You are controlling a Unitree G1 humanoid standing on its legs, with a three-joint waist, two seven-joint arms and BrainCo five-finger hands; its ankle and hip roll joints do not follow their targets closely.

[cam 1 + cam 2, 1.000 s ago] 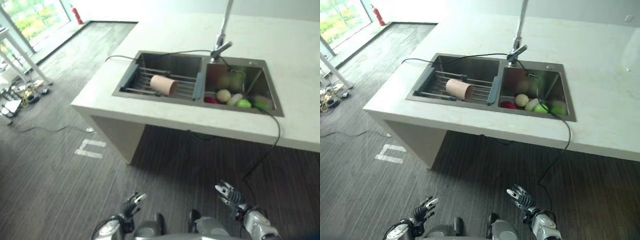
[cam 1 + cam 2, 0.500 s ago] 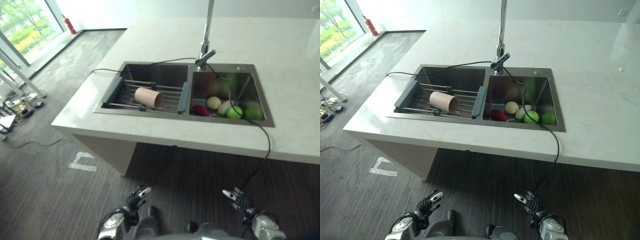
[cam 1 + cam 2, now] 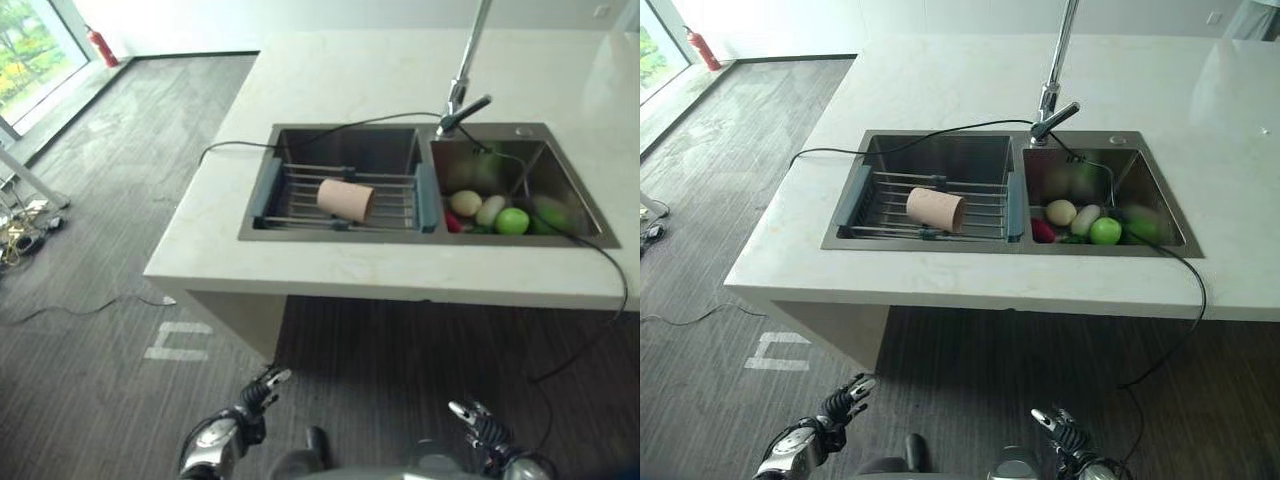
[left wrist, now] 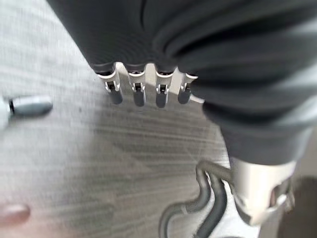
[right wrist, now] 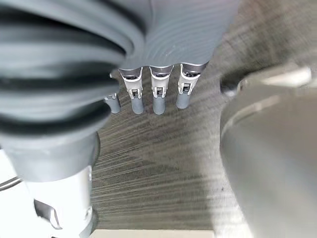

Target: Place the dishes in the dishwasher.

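Note:
A tan cup (image 3: 345, 199) lies on its side on a wire rack (image 3: 390, 212) across the left basin of a steel sink (image 3: 940, 148). The right basin holds a red, a cream and a green round item (image 3: 1104, 231), among others. Both my hands hang low over the dark floor, well short of the counter. My left hand (image 3: 252, 398) has straight, spread fingers (image 4: 137, 93) with nothing in them. My right hand (image 3: 478, 426) is also empty, its fingers (image 5: 157, 99) straight.
The white counter (image 3: 400, 275) overhangs the floor in front of me. A tall faucet (image 3: 1052, 95) stands behind the sink. A black cable (image 3: 606, 329) runs out of the right basin and over the counter's front edge. White floor marks (image 3: 180, 340) lie to the left.
The whole picture has shifted, so the camera has moved; the sink now sits further right. The cup stays on the rack. Both hands stay low and empty.

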